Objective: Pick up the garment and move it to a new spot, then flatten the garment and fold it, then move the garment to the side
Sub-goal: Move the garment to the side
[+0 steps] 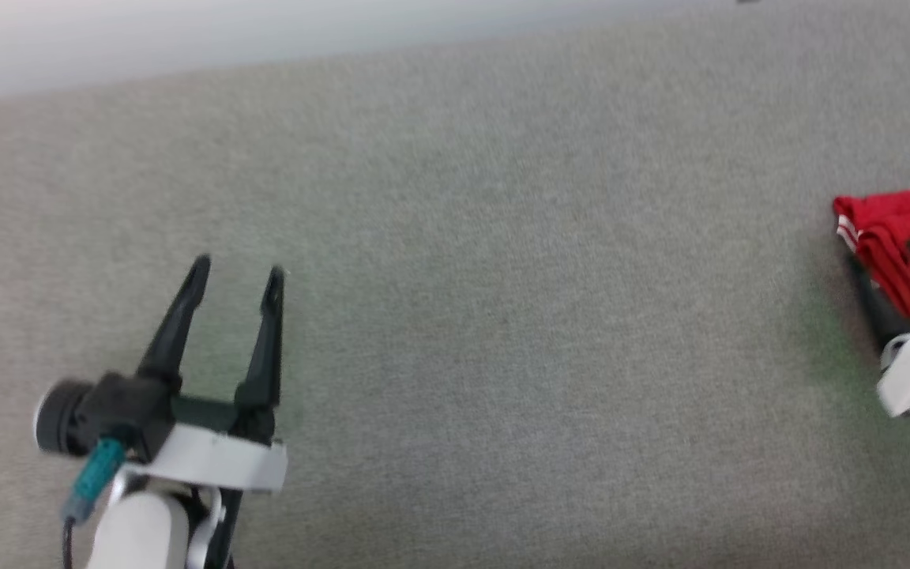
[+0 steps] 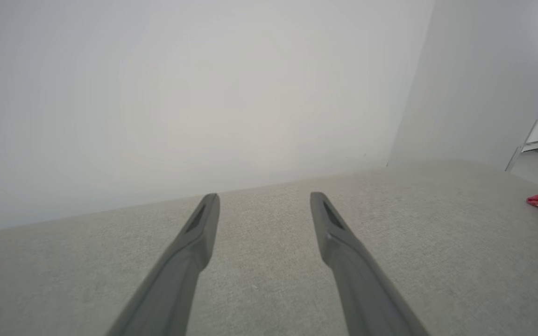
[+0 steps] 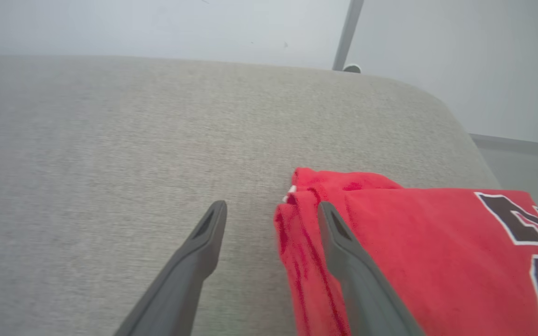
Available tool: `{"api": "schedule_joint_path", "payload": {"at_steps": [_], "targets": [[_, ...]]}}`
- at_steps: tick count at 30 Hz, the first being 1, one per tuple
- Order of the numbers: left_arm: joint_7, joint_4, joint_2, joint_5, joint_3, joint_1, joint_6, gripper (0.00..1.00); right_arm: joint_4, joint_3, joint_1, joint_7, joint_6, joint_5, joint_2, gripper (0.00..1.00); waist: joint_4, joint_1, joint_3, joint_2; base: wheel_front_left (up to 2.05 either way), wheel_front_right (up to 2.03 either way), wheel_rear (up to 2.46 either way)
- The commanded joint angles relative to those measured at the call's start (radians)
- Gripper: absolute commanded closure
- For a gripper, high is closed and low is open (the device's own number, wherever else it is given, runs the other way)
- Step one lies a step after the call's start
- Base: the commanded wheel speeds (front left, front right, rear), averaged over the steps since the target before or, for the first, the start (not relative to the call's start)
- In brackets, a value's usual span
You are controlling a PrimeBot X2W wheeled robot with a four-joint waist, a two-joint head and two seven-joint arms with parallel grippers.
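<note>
my right pincer (image 3: 271, 205) is spread; nothing is pinched. one finger shows over the garment (image 3: 414, 242), the other over the bare grey cushion (image 3: 110, 140). the garment's folded edge runs 12 to 6 o'clock between the two fingers, and its bulk extends toward 3 o'clock. in the head view it lies at the cushion's 3 o'clock edge. my left pincer (image 1: 238, 269) is spread and empty at 8 o'clock, well apart from it. judgement: the right arm is nearer, so any further sideways shift falls to it. the full long axis is cut off; cannot tell.
</note>
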Motion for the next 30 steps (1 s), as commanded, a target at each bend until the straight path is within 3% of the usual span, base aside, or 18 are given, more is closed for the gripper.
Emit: {"api": "schedule_joint_path", "payload": {"at_steps": [1, 7, 13, 30], "targets": [[0.001, 0.004, -0.009, -0.001, 0.01, 0.033, -0.001, 0.0, -0.009, 0.014, 0.026, -0.018, -0.001, -0.001, 0.013, 0.0, 0.049, 0.0, -0.087, 0.0, 0.0, 0.0, 0.0], [0.001, 0.022, -0.04, -0.012, 0.066, 0.129, -0.001, 0.0, -0.044, 0.062, 0.09, -0.116, -0.001, -0.004, 0.07, 0.0, 0.086, 0.0, -0.188, 0.0, 0.0, 0.0, 0.0], [0.001, 0.048, -0.06, -0.032, 0.092, 0.212, -0.002, 0.0, -0.059, 0.03, 0.166, -0.165, -0.001, -0.035, 0.101, 0.0, 0.118, 0.0, -0.284, 0.0, 0.0, 0.0, 0.0], [0.001, 0.094, -0.059, -0.067, 0.114, 0.325, -0.002, 0.0, -0.29, -0.298, 0.428, -0.174, -0.001, -0.17, 0.229, 0.0, 0.155, 0.0, -0.378, 0.0, 0.0, 0.0, 0.0]]}}
